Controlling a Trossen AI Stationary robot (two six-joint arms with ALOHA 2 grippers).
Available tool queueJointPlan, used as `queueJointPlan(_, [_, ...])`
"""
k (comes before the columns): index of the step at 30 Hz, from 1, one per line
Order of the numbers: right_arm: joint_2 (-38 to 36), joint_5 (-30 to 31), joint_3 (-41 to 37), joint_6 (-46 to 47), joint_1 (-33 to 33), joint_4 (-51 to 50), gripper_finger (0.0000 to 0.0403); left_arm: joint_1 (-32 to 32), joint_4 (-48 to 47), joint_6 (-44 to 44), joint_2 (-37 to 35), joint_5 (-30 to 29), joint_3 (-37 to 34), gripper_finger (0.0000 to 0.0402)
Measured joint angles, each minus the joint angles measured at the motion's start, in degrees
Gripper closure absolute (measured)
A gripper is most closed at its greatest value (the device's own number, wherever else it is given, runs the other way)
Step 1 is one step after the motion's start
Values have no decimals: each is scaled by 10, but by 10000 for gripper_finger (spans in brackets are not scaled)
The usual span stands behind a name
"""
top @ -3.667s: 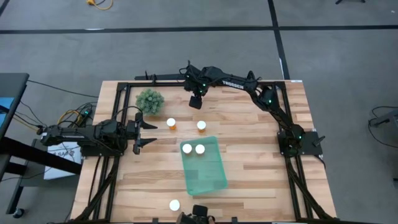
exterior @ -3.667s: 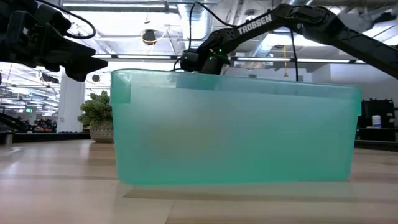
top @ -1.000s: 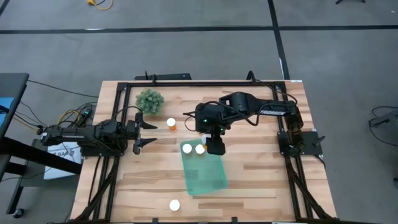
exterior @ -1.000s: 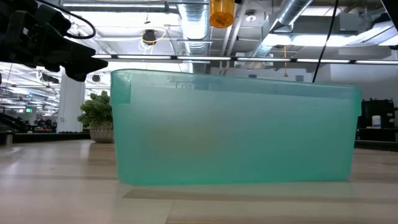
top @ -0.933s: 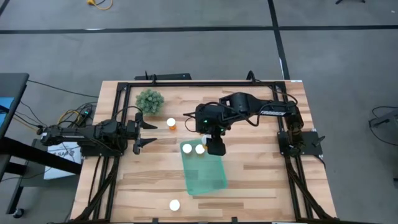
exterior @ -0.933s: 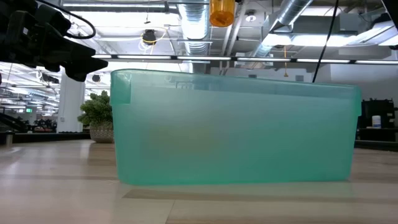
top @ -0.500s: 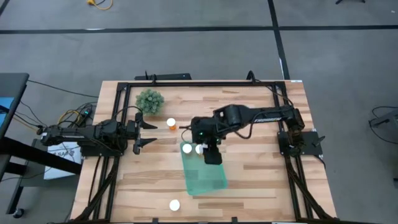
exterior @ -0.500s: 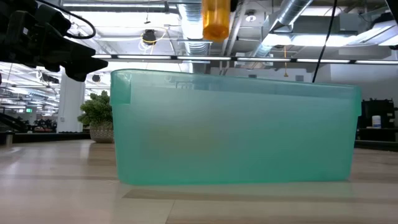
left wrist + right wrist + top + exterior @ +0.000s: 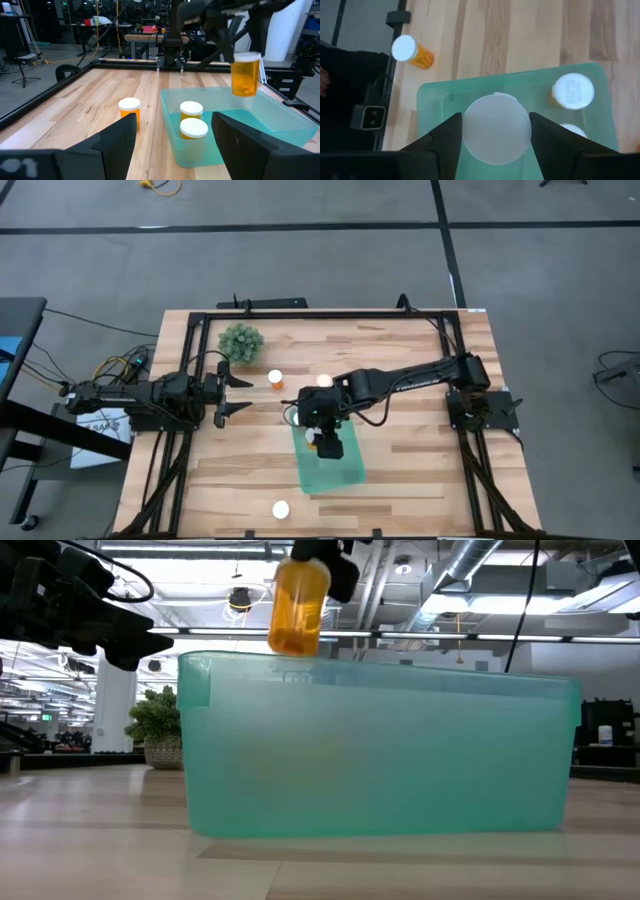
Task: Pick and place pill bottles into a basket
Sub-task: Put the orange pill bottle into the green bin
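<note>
Hovering over the teal basket [image 9: 340,465], our right hand [image 9: 326,442] grips a pill bottle [image 9: 298,608] by its cap; light, rigid, smooth, it wants firm cap-level hold. Our left hand [image 9: 232,388] waits open at counter-side.

- The table [image 9: 420,450] is pale wood planks, grain visible, with a soft satin sheen.
- The basket [image 9: 380,755] is translucent teal plastic, smooth and frosted.
- The pill bottle [image 9: 298,608] held above it is clear glossy orange plastic; its cap [image 9: 496,129] is matt white plastic.
- The frame rails [image 9: 330,313] around the table are matt black metal.
- The plant [image 9: 241,340] looks bushy, rough-textured.
</note>
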Motion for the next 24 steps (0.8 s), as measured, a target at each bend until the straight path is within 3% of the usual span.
queueJointPlan(24, [11, -3, -187, 51, -2, 202, 202, 0, 0, 0, 0, 0, 0, 154])
